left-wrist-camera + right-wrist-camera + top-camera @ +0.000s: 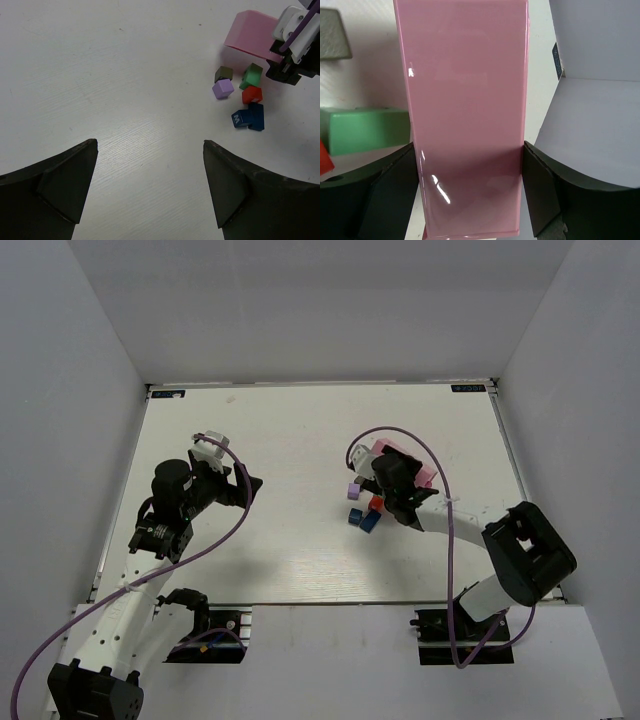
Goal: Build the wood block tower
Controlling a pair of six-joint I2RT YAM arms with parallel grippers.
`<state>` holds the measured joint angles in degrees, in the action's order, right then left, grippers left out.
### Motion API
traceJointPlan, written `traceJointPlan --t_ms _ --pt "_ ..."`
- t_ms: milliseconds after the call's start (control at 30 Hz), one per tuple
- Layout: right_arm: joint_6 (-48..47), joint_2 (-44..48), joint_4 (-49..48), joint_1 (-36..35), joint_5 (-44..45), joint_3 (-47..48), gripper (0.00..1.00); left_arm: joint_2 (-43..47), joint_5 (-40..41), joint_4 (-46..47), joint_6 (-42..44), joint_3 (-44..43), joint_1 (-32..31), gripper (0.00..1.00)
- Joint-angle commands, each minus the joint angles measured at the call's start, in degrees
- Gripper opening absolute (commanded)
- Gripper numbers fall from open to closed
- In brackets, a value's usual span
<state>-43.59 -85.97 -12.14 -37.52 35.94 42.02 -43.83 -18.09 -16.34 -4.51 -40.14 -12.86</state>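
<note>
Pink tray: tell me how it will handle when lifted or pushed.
The pink tray looks rigid: its edges run straight between the right fingers. Its glossy face shows glints, so it may slip in a light grip. Flat and long, it would probably slide rather than roll.

A: Table [125, 75]: white, matt, fine wood-grain lines across it. Laminate or painted board, cannot tell which.
B: Agreed. Tray [465, 100]: pink, smooth, high gloss, bright glints on the face. Plastic by the look.
A: Green block [365, 130]: painted, smooth, soft sheen only. Brown block [222, 74]: duller, flat matt.
B: Red block [252, 94] and purple block [223, 88]: same even paint coat. Blue block [240, 118]: white print on one face.
A: Left fingers [50, 185] and right fingers [555, 190]: black, matt, faintly grainy, plastic-like.
B: Cable [296, 31]: purple, smooth sheath. Walls [80, 390]: plain, matt, pale grey.
</note>
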Motion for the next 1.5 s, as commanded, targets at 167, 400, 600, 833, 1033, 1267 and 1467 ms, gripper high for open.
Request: traceJointPlan --t_ms 167,400,600,833,1033,1267,1467 --pt "-7.5 -2.4 -10.8 -3.1 4.6 -3.8 0.0 0.2 -1.0 0.0 0.2 -2.0 -0.1 0.96" --pt "-6.9 -2.7 -10.4 -3.1 4.7 -3.7 0.0 0.2 -1.0 0.0 0.2 -2.0 -0.1 0.96" --pt "-7.6 -2.0 -12.8 -3.2 5.5 -4.5 0.0 0.2 -1.0 0.0 0.2 -2.0 -0.1 0.96" --pt "-10.0 -2.1 -17.3 -3.0 7.9 -5.7 0.0 0.2 -1.0 0.0 0.2 -2.0 -0.1 0.96" --pt "-10.0 -2.3 -17.5 -3.1 8.1 -5.8 0.0 0.2 -1.0 0.0 0.2 -2.0 -0.1 0.96" --pt "-10.0 -2.0 -17.6 -3.0 8.2 -6.0 0.0 0.2 -1.0 0.0 0.2 -2.0 -0.1 0.96" --pt "-10.2 -2.2 -17.7 -3.0 8.3 -6.2 0.0 0.2 -1.0 0.0 0.2 -2.0 -0.1 0.96"
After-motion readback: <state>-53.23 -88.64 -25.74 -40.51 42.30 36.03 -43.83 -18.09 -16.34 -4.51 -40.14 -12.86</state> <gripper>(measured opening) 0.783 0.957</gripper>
